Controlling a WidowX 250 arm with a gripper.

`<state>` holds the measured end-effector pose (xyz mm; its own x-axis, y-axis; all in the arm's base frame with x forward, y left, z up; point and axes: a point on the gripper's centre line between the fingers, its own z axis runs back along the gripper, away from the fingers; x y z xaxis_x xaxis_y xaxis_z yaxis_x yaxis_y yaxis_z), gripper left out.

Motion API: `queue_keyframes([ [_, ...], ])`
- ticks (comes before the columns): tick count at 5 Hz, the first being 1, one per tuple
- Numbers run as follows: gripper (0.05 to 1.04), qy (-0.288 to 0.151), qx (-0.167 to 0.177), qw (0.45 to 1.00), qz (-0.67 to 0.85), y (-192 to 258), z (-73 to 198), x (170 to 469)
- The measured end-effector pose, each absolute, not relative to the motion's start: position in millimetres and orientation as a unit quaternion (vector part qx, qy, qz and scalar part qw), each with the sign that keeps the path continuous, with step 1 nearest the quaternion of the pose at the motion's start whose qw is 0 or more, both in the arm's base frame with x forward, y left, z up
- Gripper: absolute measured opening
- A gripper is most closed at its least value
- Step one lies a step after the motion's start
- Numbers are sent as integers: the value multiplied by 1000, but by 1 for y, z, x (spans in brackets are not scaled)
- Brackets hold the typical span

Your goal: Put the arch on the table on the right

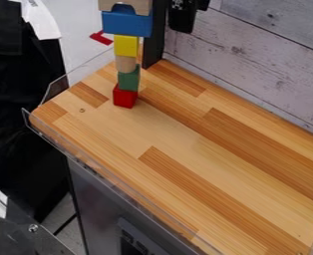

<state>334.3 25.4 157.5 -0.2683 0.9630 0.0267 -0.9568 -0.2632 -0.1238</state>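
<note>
See black fabric down the left side of the frame, with a white sheet by it at the upper left. At the lower left, find a dark metal plate with a screw in it, and a grey cabinet just right of it, under the table. Along the table's left and near edges, see a clear rim. Beyond it, toward the upper left, notice a small red piece, off the table.

Slightly left of the top centre, see a single stack, standing on the table's far left part. Count upward from a red block to a green block, a tan cylinder, a yellow block and a long blue block. Find the arch on top, tan, cut by the frame's top edge, with rounded blue showing in its opening.

Just right of the stack, see a black post near the wall. Right of the post, at the top edge, find the gripper, black, apart from the arch. Cannot tell whether clenched or released. Across the upper right, see the wall's pale grey planks, and below them the table's striped wood, down to the lower right
</note>
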Motion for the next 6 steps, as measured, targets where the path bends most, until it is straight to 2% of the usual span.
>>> queue_keyframes([
  [1, 1000, -44, -12, 605, 795, 25, 145, 333],
  [2, 1000, -41, -12, 606, 794, 25, 144, 333],
  [4, 1000, -58, -25, 595, 801, 33, 168, 339],
  [6, 1000, -73, -38, 556, 827, 62, 191, 339],
])
